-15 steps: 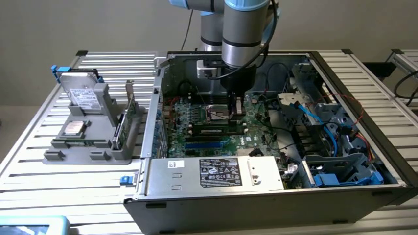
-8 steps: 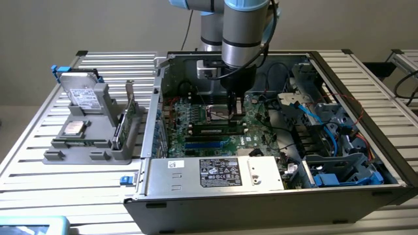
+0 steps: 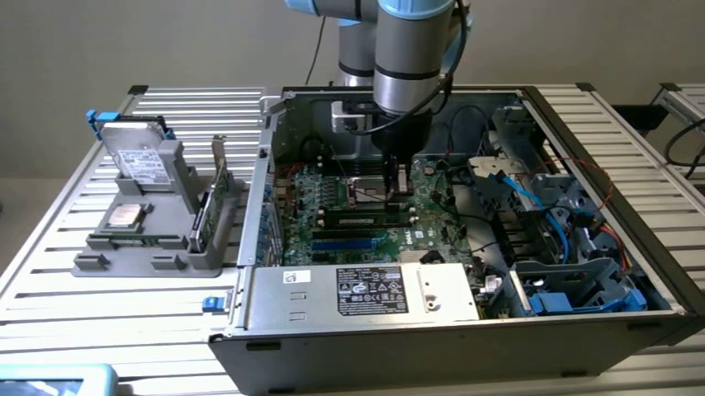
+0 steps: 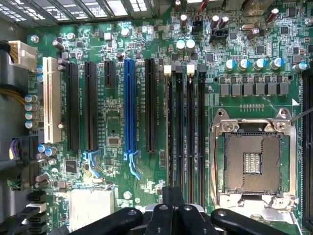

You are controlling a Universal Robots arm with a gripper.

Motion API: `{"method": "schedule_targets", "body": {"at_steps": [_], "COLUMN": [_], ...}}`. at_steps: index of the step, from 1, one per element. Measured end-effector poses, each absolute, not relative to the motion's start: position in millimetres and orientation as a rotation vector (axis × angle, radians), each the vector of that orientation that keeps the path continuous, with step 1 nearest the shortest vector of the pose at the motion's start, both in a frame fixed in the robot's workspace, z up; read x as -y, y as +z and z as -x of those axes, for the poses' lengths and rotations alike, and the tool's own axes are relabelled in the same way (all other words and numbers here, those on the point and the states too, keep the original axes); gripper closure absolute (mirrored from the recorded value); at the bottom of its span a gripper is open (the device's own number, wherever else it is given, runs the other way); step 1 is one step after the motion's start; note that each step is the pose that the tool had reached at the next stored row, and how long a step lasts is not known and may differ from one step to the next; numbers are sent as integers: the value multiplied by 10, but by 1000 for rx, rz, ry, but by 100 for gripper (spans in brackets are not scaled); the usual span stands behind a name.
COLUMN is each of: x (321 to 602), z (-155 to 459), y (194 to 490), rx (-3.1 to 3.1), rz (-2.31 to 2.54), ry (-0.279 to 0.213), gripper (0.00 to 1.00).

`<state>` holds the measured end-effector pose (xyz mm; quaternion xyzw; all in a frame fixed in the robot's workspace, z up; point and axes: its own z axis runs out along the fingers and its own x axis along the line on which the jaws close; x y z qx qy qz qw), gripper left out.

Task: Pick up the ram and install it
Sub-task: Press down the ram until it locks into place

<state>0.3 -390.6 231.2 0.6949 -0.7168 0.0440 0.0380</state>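
Nearest us, the labelled metal cover point(image 3: 364, 290) spans the front of the open computer case point(image 3: 441, 346), which lies on its side on the slatted desk point(image 3: 66, 289) so the board faces up and can be reached from above. At the exterior view's left, a grey fixture point(image 3: 132, 256) props spare parts upright or flat in their own pockets, among them a silver processor chip point(image 3: 124, 216) and a tall card with a bracket point(image 3: 220, 169), presumably so each can be gripped cleanly. Moving right into the case, on the motherboard point(image 3: 297, 235) we take the dark stick with a pale label, standing on its long edge among the memory slots point(image 4: 188, 137), to be the ram point(image 3: 369, 219). The view is poor there, and we cannot tell whether it is fully seated. Its long axis runs across the exterior view from left to right, parallel to the blue slot point(image 4: 128, 107), with its contact edge pointing down into the board, as a slot demands. Over the right-hand end of that stick hangs the pincer point(image 3: 398, 188), closed tight, and we see nothing between its tips. From the wrist its dark tips point(image 4: 173, 196) sit above one end of the slot bank, beside the empty processor socket point(image 4: 252, 161). Farther right, blue cables point(image 3: 551, 214) lie well apart from the work.
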Motion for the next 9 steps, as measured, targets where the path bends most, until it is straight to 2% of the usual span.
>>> {"method": "schedule_targets", "body": {"at_steps": [9], "x": [3908], "z": [299], "y": [2359], "rx": [2198], "rz": [-2131], "ry": [136], "gripper": [89]}}
